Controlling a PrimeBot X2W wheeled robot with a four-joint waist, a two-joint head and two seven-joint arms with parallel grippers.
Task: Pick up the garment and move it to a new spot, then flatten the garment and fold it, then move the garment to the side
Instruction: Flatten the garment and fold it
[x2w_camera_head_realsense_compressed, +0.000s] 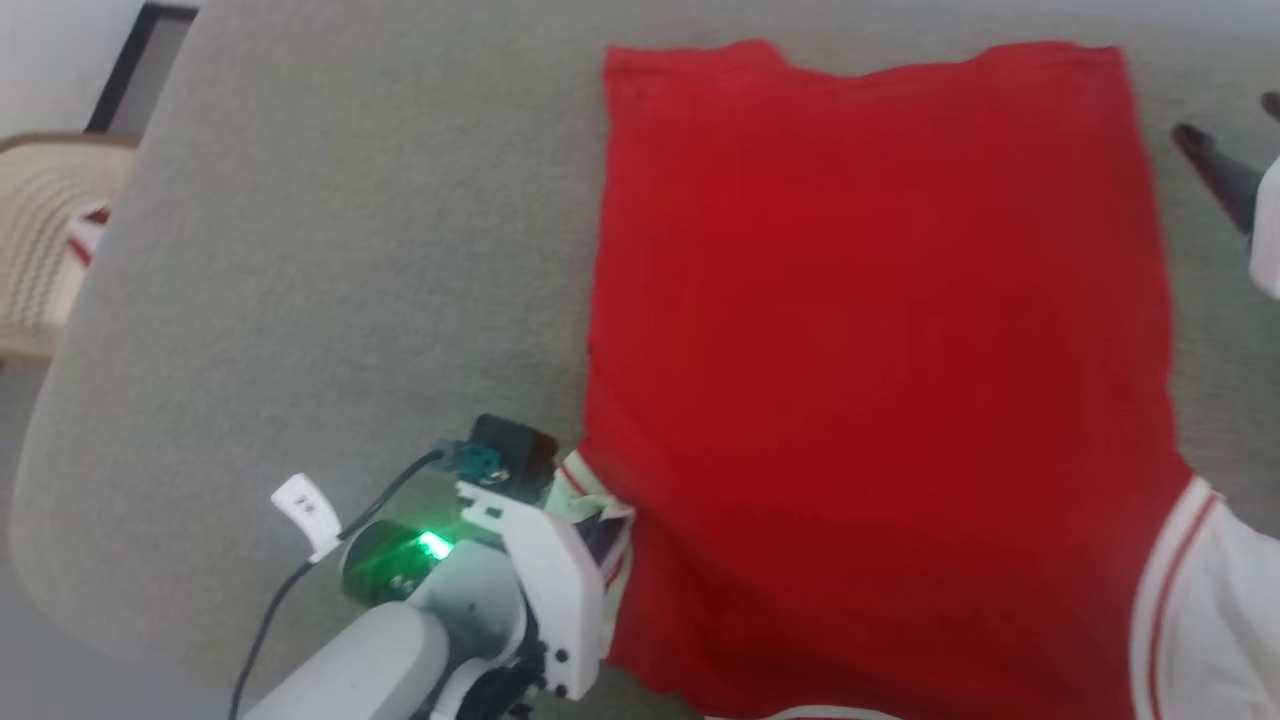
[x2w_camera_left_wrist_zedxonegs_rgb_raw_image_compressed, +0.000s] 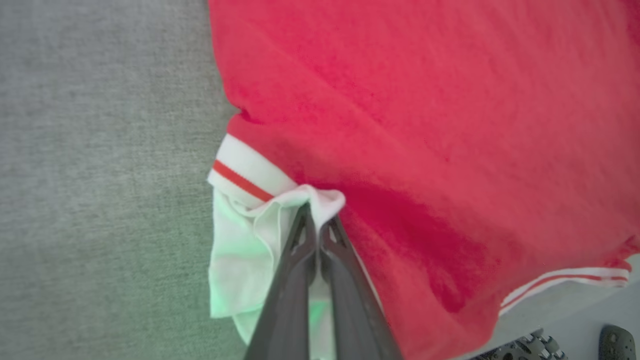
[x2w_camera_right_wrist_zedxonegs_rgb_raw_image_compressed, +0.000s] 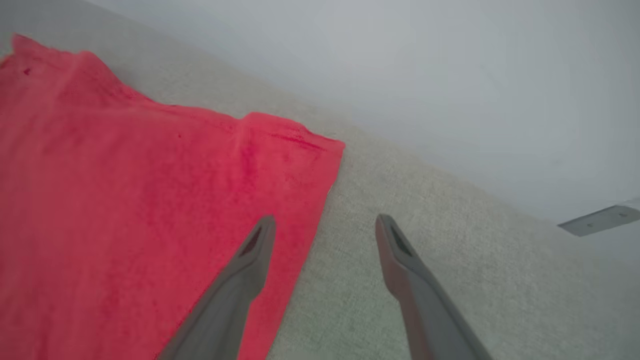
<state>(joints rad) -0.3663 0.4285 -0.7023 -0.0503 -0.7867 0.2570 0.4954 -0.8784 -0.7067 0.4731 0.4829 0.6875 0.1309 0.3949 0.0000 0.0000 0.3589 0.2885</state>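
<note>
The jersey (x2w_camera_head_realsense_compressed: 880, 350) lies spread flat on the grey worktop (x2w_camera_head_realsense_compressed: 350, 250), my left jaws pinched tight on its white sleeve (x2w_camera_left_wrist_zedxonegs_rgb_raw_image_compressed: 235, 250) at the near left corner, my right jaws wide apart over its right edge.

No legible text or numbers.
</note>
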